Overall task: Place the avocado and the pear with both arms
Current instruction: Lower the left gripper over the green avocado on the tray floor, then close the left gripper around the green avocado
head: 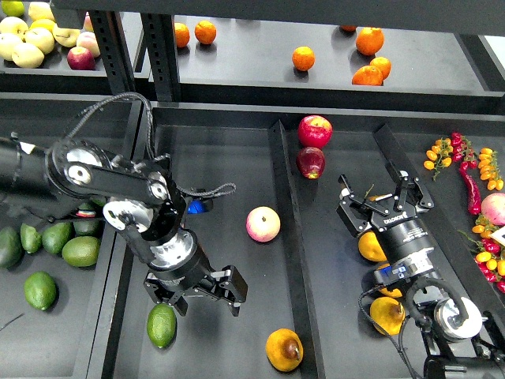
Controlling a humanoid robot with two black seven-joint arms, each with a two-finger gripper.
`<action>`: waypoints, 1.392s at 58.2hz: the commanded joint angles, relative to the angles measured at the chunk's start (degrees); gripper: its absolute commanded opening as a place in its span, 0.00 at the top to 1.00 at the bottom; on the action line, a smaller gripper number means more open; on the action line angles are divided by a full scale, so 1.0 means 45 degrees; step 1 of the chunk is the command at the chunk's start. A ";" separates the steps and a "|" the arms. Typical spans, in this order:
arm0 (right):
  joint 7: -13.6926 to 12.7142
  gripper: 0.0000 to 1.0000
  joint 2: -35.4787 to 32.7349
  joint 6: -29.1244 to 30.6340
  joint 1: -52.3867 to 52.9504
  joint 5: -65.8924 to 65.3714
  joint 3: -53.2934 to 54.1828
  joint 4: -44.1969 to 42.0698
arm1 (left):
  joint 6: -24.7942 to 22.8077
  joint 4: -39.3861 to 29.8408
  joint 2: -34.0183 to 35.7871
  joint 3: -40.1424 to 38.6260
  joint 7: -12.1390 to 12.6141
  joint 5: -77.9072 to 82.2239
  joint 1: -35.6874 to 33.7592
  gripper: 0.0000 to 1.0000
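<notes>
Hovering low over the middle tray (221, 237), the left hand (197, 296) points down toward the near edge, its two dark fingers spread apart with nothing between them. The avocado (161, 325) lies on the tray floor just below and to the left of those fingers, close but seemingly not touching. The pear (284, 350), orange-yellow with a dark brown blotch and a brown stem end, rests on the same tray floor near the front, right of the avocado and against the divider rail (293, 260).

The right hand (384, 207) sits over the right-hand tray (347, 284), fingers pointing up and away, set apart and empty. Yellow-orange pears (387, 314) lie just beneath its wrist, partly hidden by the arm.

Other notes:
- A pink-and-yellow apple (263, 223) sits alone mid-tray, well apart from both hands.
- Two red apples (314, 131) sit at the far end of the right-hand tray, one behind the other.
- Several green avocados (40, 290) lie in the leftmost tray, partly behind the left arm.
- Oranges (303, 58) are scattered on the upper shelf (252, 47); pale apples (28, 54) sit at the far left.
- Red chillies and small orange-yellow fruits (472, 178) fill the far right bin.
</notes>
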 commanded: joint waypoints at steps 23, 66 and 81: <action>-0.0018 0.01 0.0001 0.0077 -0.0056 0.0020 0.0051 0.0056 | 0.0001 0.1650 -0.0375 0.1170 0.0001 -0.0107 0.1256 0.01; -0.0018 0.01 0.0001 0.0135 -0.0134 0.0000 0.0227 0.0193 | 0.0755 0.3799 -0.1391 0.1189 0.0001 0.0010 0.2956 0.01; -0.0018 0.01 0.0001 0.0135 -0.0153 0.0000 0.0246 0.0174 | 0.1165 0.3838 -0.1391 0.1678 0.0001 -0.0010 0.3014 0.01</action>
